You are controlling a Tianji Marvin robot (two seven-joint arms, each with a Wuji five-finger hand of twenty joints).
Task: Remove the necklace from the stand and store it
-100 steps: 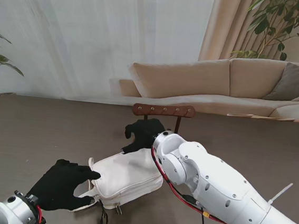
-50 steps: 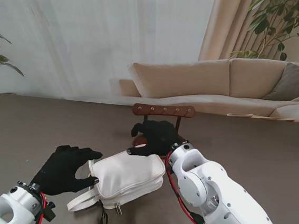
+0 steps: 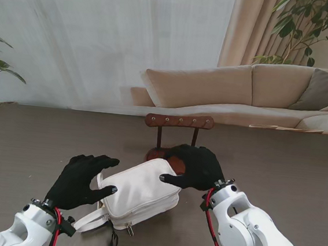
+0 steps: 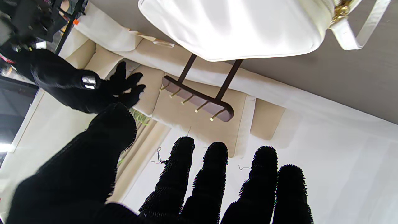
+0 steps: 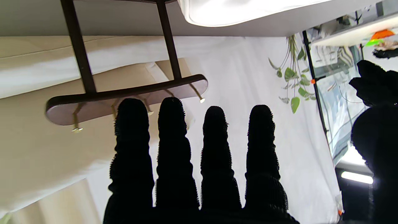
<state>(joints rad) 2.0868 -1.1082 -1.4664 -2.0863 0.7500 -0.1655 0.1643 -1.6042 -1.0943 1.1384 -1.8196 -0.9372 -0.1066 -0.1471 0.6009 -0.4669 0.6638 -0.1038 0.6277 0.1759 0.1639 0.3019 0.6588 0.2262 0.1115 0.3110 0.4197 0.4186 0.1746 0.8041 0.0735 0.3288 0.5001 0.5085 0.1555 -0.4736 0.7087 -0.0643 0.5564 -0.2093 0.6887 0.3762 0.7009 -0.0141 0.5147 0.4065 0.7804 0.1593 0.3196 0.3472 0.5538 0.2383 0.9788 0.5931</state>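
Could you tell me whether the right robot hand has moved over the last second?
Yes. The right robot hand has shifted rightward and nearer to me, from in front of the wooden stand's left post to beside the white bag's right corner.

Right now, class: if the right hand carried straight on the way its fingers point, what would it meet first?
Probably the stand's hook bar: in the right wrist view the right hand's open fingers aim at it, with nothing between. Depth is uncertain.

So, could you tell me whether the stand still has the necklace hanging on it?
Off, it seems. The stand's brass pegs look bare in both wrist views, and no chain shows in either open hand. Whether the necklace is inside the white bag cannot be told.
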